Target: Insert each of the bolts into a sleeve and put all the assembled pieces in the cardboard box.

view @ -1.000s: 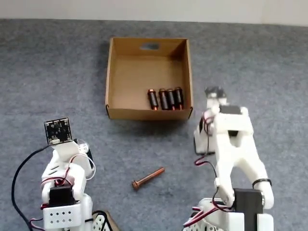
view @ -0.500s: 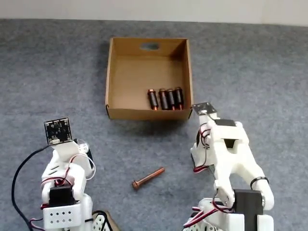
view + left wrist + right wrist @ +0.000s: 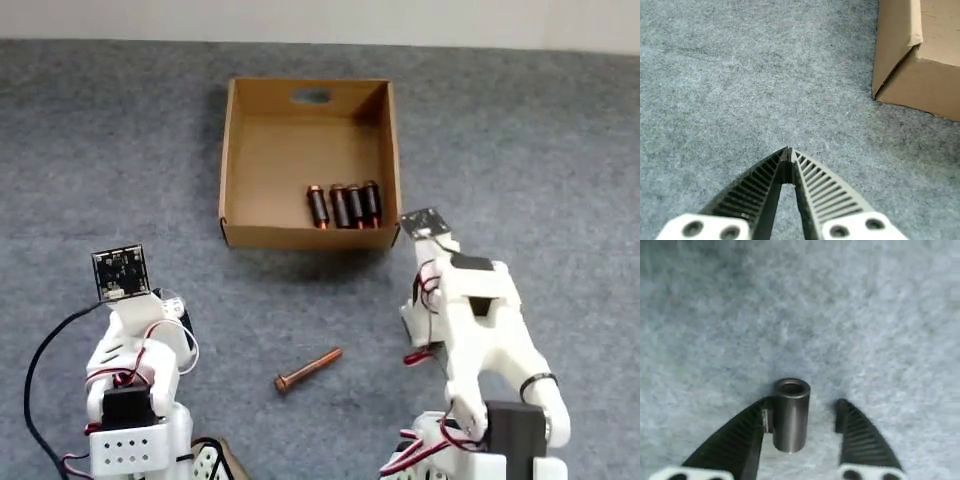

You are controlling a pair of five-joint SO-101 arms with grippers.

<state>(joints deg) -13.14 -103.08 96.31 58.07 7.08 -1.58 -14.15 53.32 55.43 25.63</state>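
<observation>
A copper bolt lies loose on the grey carpet between the two arms. A dark sleeve lies on the carpet between the fingers of my right gripper, which is open; one finger touches the sleeve and the other stands apart from it. The right arm is just right of the cardboard box's near right corner. Several assembled pieces lie side by side in the box's near right part. My left gripper is shut on nothing, low over bare carpet.
The box's corner rises ahead of the left gripper. The left arm is folded at the near left. Grey carpet stretches between the arms and to both sides of the box.
The right arm has drawn back from beside the box's right wall toward its base and lowered. The left arm, the bolt and the box's contents have not moved.
</observation>
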